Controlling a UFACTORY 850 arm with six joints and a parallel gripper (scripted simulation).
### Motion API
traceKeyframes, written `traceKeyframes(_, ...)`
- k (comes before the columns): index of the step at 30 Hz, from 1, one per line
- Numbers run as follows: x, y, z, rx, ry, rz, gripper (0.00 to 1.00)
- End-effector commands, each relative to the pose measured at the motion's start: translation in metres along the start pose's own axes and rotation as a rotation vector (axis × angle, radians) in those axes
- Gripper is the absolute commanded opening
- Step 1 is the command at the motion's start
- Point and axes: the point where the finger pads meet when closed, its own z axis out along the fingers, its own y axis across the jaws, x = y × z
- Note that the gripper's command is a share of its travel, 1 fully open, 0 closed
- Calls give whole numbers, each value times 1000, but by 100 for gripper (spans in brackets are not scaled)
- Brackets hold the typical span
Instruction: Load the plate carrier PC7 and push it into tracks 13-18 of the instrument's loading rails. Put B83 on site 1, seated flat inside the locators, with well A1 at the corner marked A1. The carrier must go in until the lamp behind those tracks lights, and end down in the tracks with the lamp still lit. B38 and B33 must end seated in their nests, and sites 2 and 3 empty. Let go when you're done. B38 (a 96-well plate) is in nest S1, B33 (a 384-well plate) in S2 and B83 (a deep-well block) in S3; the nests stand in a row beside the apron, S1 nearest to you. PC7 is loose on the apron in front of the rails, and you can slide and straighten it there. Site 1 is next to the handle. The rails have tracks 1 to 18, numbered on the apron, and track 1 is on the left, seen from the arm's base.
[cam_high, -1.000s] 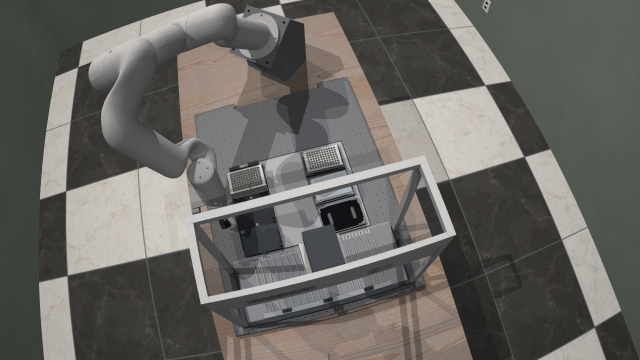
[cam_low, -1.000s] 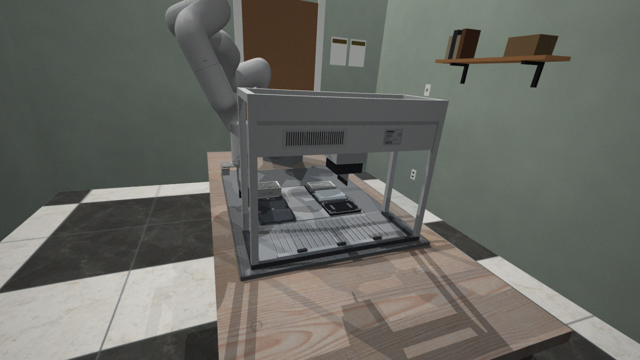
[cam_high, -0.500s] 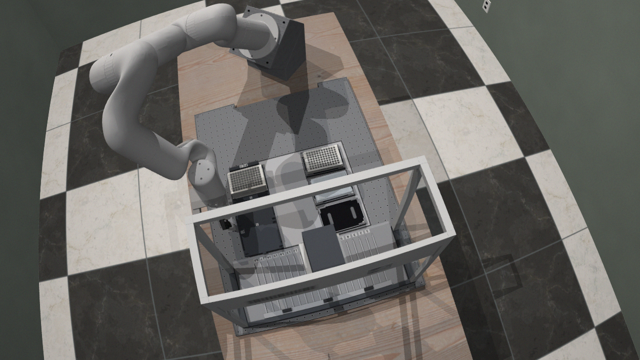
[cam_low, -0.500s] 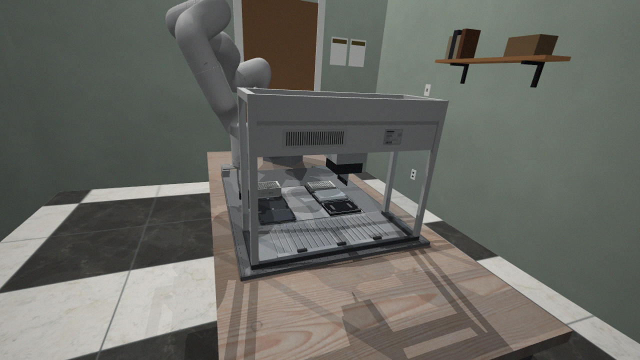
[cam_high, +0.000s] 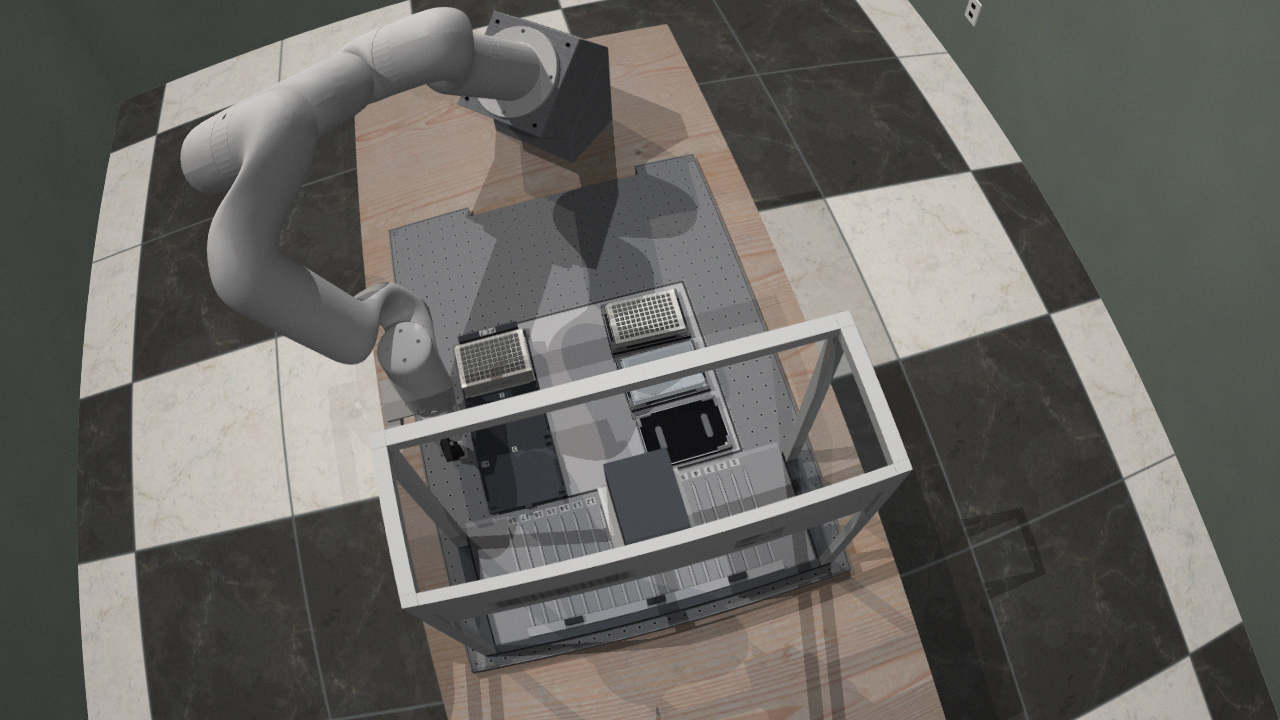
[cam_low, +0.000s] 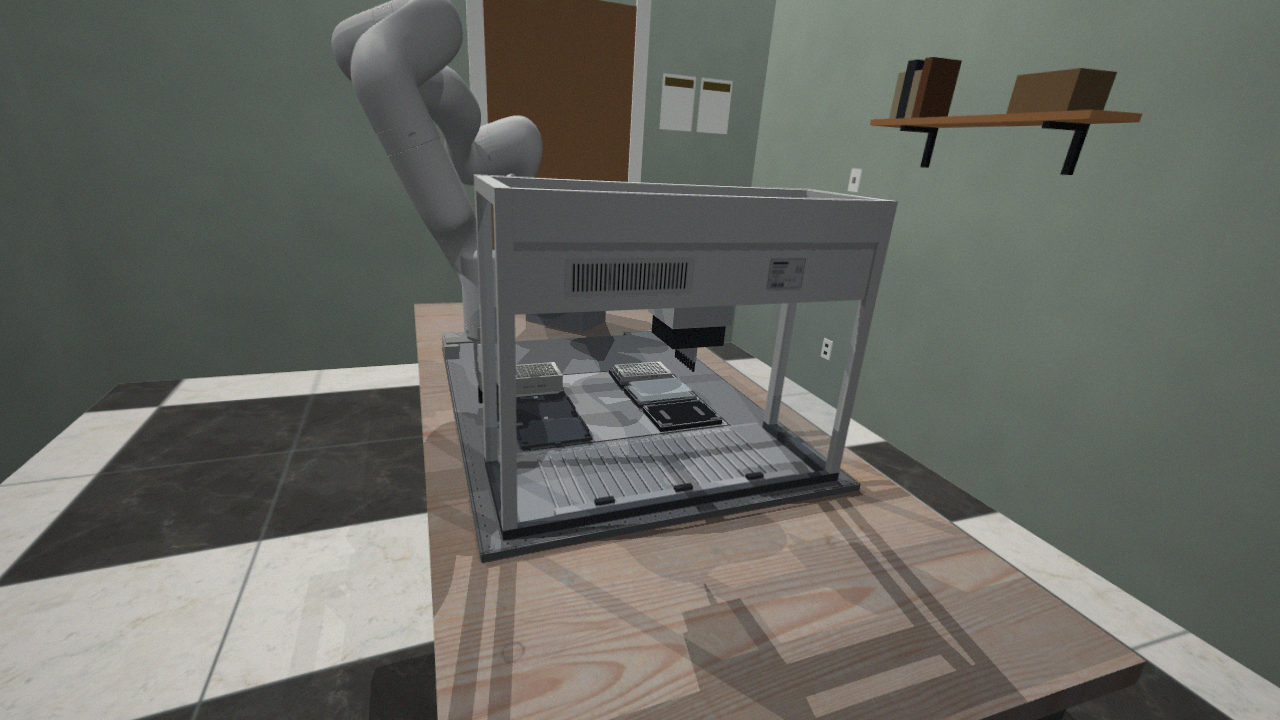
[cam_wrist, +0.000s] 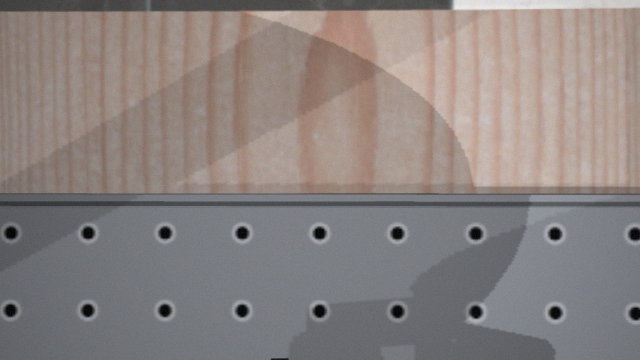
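The dark carrier PC7 (cam_high: 514, 447) lies on the apron in front of the left-hand rails (cam_high: 554, 528), seen from above. The deep-well block B83 (cam_high: 492, 358) sits on its end nearest the arm's base; the other two sites look empty. B38 (cam_high: 644, 319) is in nest S1 and the clear B33 (cam_high: 666, 380) in S2. Nest S3 (cam_high: 684, 429) is empty and black. My gripper (cam_high: 452, 447) hangs low just left of the carrier's middle, apart from it, open and empty. The wrist view shows only the perforated baseplate (cam_wrist: 320, 275) and its edge against the wooden table (cam_wrist: 320, 100).
The white instrument frame (cam_high: 626, 376) spans the apron and rails; one of its posts (cam_low: 487, 358) stands close to my gripper. A dark pipetting head (cam_high: 644, 492) hangs over the middle rails. Small dark blocks (cam_low: 682, 487) sit at the far end of the rails.
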Motion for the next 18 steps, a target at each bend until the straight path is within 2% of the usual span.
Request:
traceKeyframes(1,0,-1,1,1,0,0,100)
traceKeyframes(18,-1,-1,3,1,0,0,100)
